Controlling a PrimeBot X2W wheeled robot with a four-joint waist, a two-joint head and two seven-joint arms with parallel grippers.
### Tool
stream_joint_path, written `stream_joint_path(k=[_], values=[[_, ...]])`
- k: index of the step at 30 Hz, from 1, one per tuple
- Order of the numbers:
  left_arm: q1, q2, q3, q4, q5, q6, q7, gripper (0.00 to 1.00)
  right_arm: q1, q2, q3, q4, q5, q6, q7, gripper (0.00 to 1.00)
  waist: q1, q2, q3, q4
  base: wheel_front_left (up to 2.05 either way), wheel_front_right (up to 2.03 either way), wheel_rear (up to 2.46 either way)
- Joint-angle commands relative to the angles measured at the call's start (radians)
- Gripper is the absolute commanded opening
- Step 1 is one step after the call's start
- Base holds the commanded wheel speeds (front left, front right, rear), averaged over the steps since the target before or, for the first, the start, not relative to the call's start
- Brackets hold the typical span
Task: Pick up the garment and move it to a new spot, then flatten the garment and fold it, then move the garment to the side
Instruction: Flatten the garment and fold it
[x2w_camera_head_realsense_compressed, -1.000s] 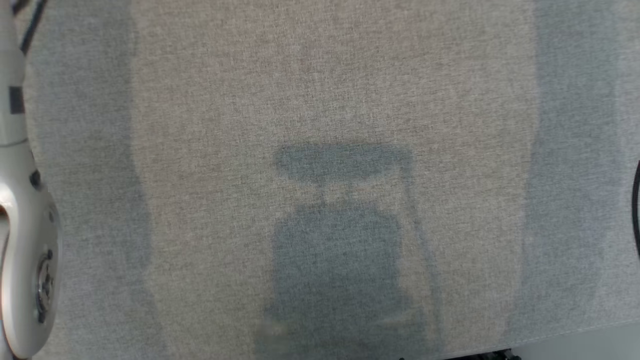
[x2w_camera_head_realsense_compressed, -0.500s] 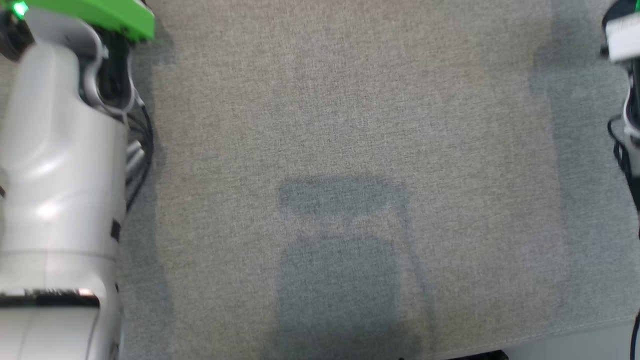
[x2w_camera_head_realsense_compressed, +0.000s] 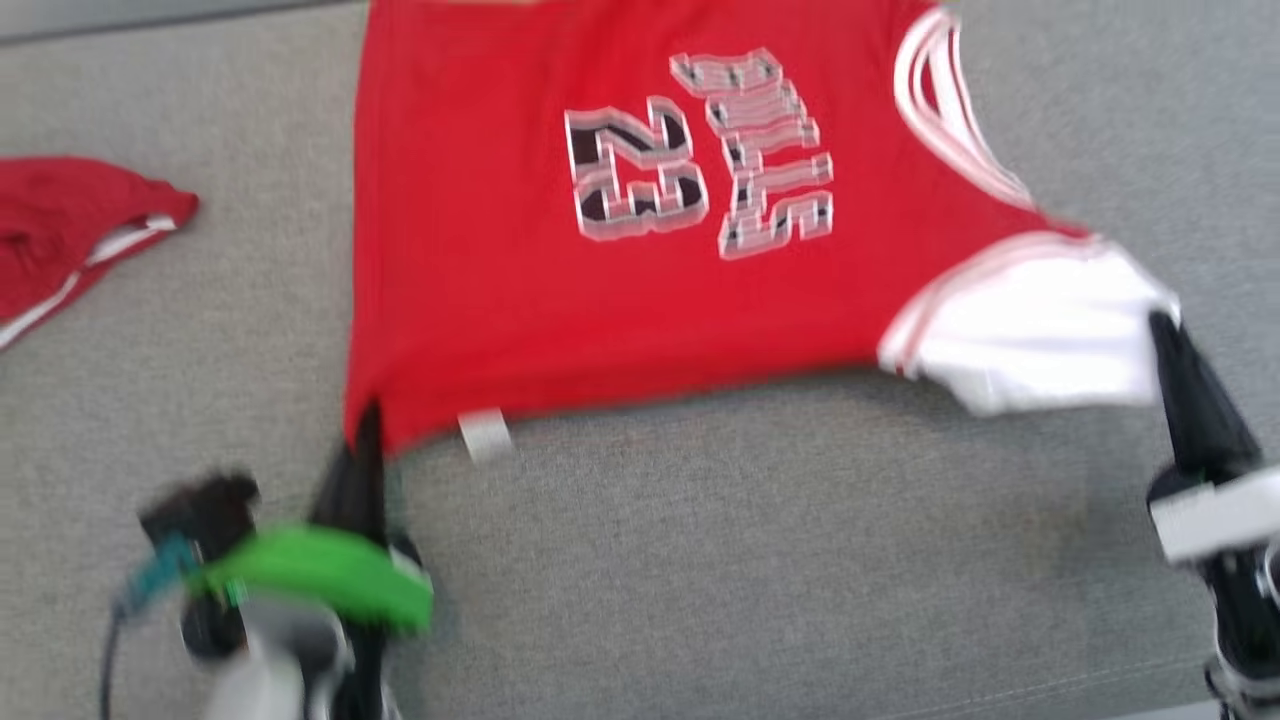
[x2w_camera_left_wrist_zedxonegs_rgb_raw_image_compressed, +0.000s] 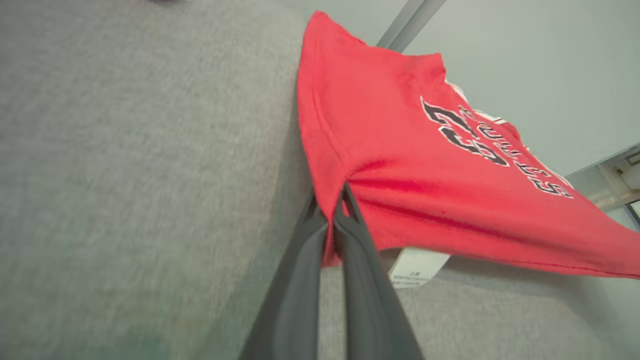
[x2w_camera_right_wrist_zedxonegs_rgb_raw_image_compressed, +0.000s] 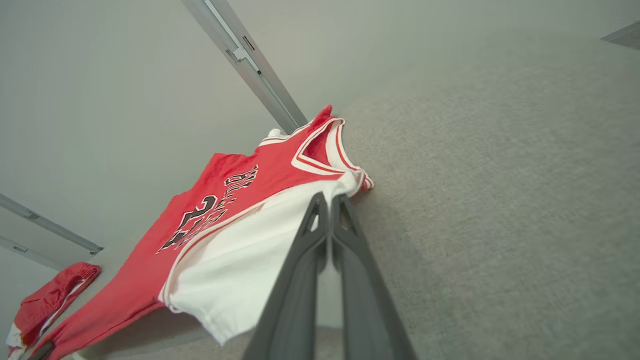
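The garment (x2w_camera_head_realsense_compressed: 480, 270) is a red jersey with white sleeves and "23" lettering, stretched out over the grey fabric surface (x2w_camera_head_realsense_compressed: 720, 570). My left gripper (x2w_camera_head_realsense_compressed: 367, 418) is shut on its red hem corner, next to a white label (x2w_camera_head_realsense_compressed: 485, 435). In the left wrist view the left gripper (x2w_camera_left_wrist_zedxonegs_rgb_raw_image_compressed: 334, 212) pinches that corner of the garment (x2w_camera_left_wrist_zedxonegs_rgb_raw_image_compressed: 400, 165), lifting its edge a little. My right gripper (x2w_camera_head_realsense_compressed: 1162, 325) is shut on the white sleeve. The right wrist view shows the right gripper (x2w_camera_right_wrist_zedxonegs_rgb_raw_image_compressed: 329, 201) holding the sleeve edge of the garment (x2w_camera_right_wrist_zedxonegs_rgb_raw_image_compressed: 235, 240).
A second red piece of clothing (x2w_camera_head_realsense_compressed: 70, 225) lies crumpled at the far left, also visible low in the right wrist view as a red heap (x2w_camera_right_wrist_zedxonegs_rgb_raw_image_compressed: 50, 295). A pale wall with a metal rail (x2w_camera_right_wrist_zedxonegs_rgb_raw_image_compressed: 250, 60) stands behind the surface. Bare grey fabric spreads in front of the jersey.
The head camera has swung: earlier it showed bare grey fabric with shadows and forearms at the edges; now it shows the jersey with both grippers holding it.
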Motion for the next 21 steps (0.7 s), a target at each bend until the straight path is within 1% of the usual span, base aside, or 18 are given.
stream_joint_path(k=[1,3,5,7,10,12,14,16,21], values=[[0.11,-0.006,-0.004,-0.07,-0.014,0.033,0.012,0.0,0.07,0.008,-0.029,-0.002,-0.017,-0.002,0.001,0.0,0.0001,0.0,-0.151,-0.022,0.0,0.0,0.0],[0.251,-0.018,-0.025,-0.175,-0.021,0.071,0.031,0.0,0.158,0.028,-0.058,-0.006,-0.041,-0.002,0.0,0.0,0.0001,0.0,-0.161,-0.017,0.0,0.0,0.0],[0.363,-0.031,-0.044,-0.266,-0.024,0.106,0.038,0.0,0.231,0.066,-0.087,-0.013,-0.043,-0.002,-0.002,0.0,0.0001,0.0,-0.163,-0.011,0.0,0.0,0.0],[0.439,-0.04,-0.069,-0.331,-0.032,0.126,0.051,0.0,0.3,0.097,-0.116,-0.023,-0.047,-0.002,-0.005,0.0,0.0001,0.0,-0.16,0.003,0.0,0.0,0.0],[0.486,-0.045,-0.097,-0.383,-0.036,0.141,0.07,0.0,0.345,0.127,-0.131,-0.039,-0.06,-0.001,0.001,0.0,0.0001,0.0,-0.142,0.011,0.0,0.0,0.0],[0.48,-0.05,-0.115,-0.4,-0.048,0.146,0.089,0.0,0.34,0.144,-0.139,-0.037,-0.064,-0.001,0.006,0.0,0.0001,0.0,-0.124,0.011,0.0,0.0,0.0],[0.446,-0.052,-0.124,-0.407,-0.044,0.153,0.105,0.0,0.305,0.147,-0.132,-0.031,-0.076,-0.001,0.018,0.0,0.0001,0.0,-0.107,0.007,0.0,0.0,0.0],[0.404,-0.05,-0.129,-0.411,-0.043,0.159,0.129,0.0,0.262,0.143,-0.119,-0.026,-0.088,-0.001,0.029,0.0,0.0001,0.0,-0.088,0.004,0.0,0.0,0.0],[0.289,-0.052,-0.121,-0.424,-0.084,0.171,0.199,0.0,0.124,0.124,-0.084,0.0,-0.106,-0.001,0.058,0.0,0.0001,0.0,-0.037,-0.006,0.0,0.0,0.0]])
